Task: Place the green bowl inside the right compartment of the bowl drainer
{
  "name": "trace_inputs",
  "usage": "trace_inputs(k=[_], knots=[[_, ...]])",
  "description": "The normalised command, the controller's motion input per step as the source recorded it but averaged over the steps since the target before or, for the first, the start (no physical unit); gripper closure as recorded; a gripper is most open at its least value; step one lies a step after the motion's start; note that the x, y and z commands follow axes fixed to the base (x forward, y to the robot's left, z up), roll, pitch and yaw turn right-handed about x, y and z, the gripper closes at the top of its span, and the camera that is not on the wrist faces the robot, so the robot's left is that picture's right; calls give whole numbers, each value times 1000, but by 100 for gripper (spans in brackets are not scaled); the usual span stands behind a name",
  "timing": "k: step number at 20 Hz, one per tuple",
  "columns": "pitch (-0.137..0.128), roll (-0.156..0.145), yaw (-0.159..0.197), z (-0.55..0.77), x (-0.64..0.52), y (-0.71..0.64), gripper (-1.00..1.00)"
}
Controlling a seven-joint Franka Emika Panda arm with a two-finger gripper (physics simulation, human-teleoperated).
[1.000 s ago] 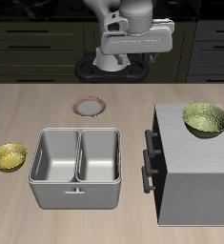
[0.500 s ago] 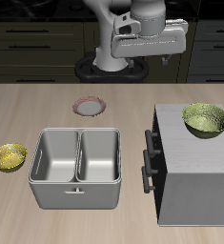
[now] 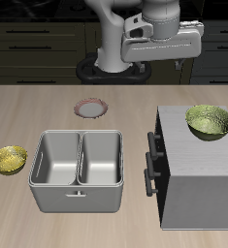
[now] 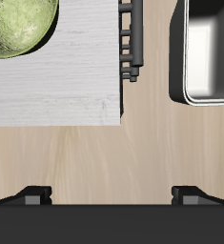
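The green bowl (image 3: 211, 121) (image 4: 18, 24) sits upright on top of a big grey box, wide and olive with a shiny speckled inside. The bowl drainer (image 3: 77, 198) (image 4: 180, 57), a grey metal tub with two square wells, stands nearer the table's front edge beside that box; both wells are bare. My gripper (image 3: 170, 62) (image 4: 112, 195) hangs high above the back of the table, farther back than the bowl and well above it. Its fingertips (image 4: 33, 194) are spread wide with nothing between them, so it is open.
The grey box (image 3: 198, 189) (image 4: 75, 76) carries black handles (image 3: 149, 160) (image 4: 131, 43) on the side facing the drainer. A smaller yellow-green bowl (image 3: 8, 160) lies on the drainer's other side. A pink round dish (image 3: 91, 108) sits behind the drainer.
The gripper has travelled sideways at the same height, from above the drainer's back toward the grey box with the bowl. It stays open. Nothing on the table moved.
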Motion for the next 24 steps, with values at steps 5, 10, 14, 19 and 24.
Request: trace_inputs(k=[5,10,14,19,24], knots=[[-14,14,19,137,157,180,-100],[12,23,-12,42,182,272,-100],[-2,15,-2,106,194,310,-100],[-13,11,-21,229,160,255,-100],[-35,-2,-7,261,106,209,-100]])
